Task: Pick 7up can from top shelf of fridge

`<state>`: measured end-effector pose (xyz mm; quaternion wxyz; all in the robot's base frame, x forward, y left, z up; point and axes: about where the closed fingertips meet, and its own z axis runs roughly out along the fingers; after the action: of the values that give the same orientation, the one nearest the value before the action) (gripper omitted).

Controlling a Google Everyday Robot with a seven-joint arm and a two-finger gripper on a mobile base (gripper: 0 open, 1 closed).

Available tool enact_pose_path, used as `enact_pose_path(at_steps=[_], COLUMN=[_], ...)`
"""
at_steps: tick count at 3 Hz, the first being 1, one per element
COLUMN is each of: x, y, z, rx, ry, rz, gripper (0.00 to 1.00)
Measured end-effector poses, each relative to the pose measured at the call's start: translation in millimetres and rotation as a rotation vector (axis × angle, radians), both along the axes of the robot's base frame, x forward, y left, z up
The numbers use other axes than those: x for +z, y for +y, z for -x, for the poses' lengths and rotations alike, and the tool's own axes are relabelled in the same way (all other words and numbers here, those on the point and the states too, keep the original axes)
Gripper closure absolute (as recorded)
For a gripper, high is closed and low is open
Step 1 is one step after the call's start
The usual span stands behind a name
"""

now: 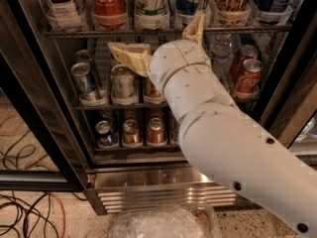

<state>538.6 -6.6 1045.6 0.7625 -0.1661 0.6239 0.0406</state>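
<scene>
The 7up can (151, 3), white with green and yellow marks, stands on the top shelf (74, 33) of the fridge (163, 192), between a red Coca-Cola can (109, 4) and a blue can (187, 1). Its lid is cut off by the top of the view. My gripper (155, 33) is open, just below and in front of the shelf's front rail, under the 7up can. One tan finger (128, 56) points left below the rail. The other finger (194, 28) reaches up to the rail, right of the can. My white arm hides part of the middle rack.
A clear bottle (64, 4) stands at the top shelf's left end, with more cans to the right (233, 1). Smaller cans fill the middle rack (86, 81) and lower rack (131, 132). Red Coke cans (246, 76) stand at right. Cables (25, 207) lie on the floor.
</scene>
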Motion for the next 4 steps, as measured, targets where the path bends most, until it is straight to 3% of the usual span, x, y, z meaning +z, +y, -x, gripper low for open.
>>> enact_pose_path(at_steps=[2,3,4], x=[4,10,10], y=[5,17,17], z=[-7,-29,-29], rx=[0.000,-0.025,-0.025], ry=[-0.016,-0.029,-0.029], rz=[-0.002,-0.090,-0.090], gripper=[0.00,0.00,0.03])
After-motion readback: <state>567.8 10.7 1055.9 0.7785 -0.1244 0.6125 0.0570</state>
